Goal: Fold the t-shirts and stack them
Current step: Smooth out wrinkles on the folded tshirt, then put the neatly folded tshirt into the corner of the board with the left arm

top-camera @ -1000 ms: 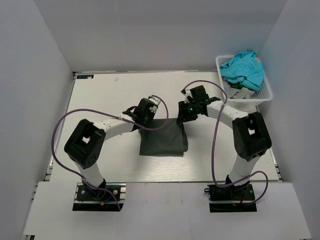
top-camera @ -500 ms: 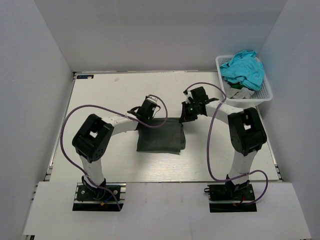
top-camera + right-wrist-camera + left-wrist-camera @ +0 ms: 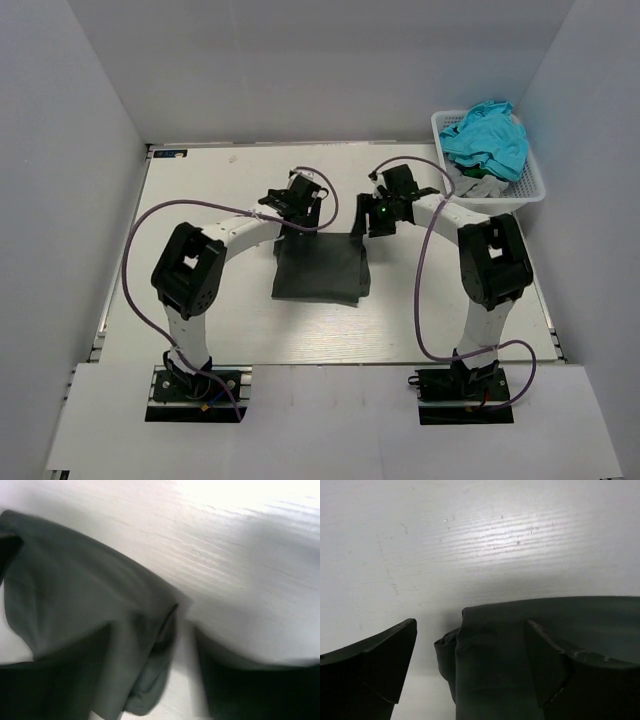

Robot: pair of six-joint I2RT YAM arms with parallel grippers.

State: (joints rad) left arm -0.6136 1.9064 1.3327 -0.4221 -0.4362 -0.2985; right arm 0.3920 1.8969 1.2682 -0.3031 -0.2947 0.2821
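A dark charcoal t-shirt (image 3: 320, 268) lies folded into a rectangle in the middle of the table. My left gripper (image 3: 297, 205) hangs over its far left corner. In the left wrist view that gripper (image 3: 470, 630) is open, and the shirt's corner (image 3: 495, 655) lies loose between the fingers (image 3: 375, 665). My right gripper (image 3: 380, 215) is at the far right corner. The right wrist view is blurred: the gripper (image 3: 145, 680) stands open over the rumpled corner (image 3: 90, 620), gripping nothing. A turquoise t-shirt (image 3: 487, 135) and a pale grey one (image 3: 475, 180) sit in the basket.
The white lattice basket (image 3: 535, 180) stands at the table's far right corner, close to my right arm. Purple cables loop from both arms over the table. White walls close in the table on three sides.
Both grippers moved toward the far side at the shirt's far corners. The left gripper opened and let go of its corner. The right jaws have parted as well.
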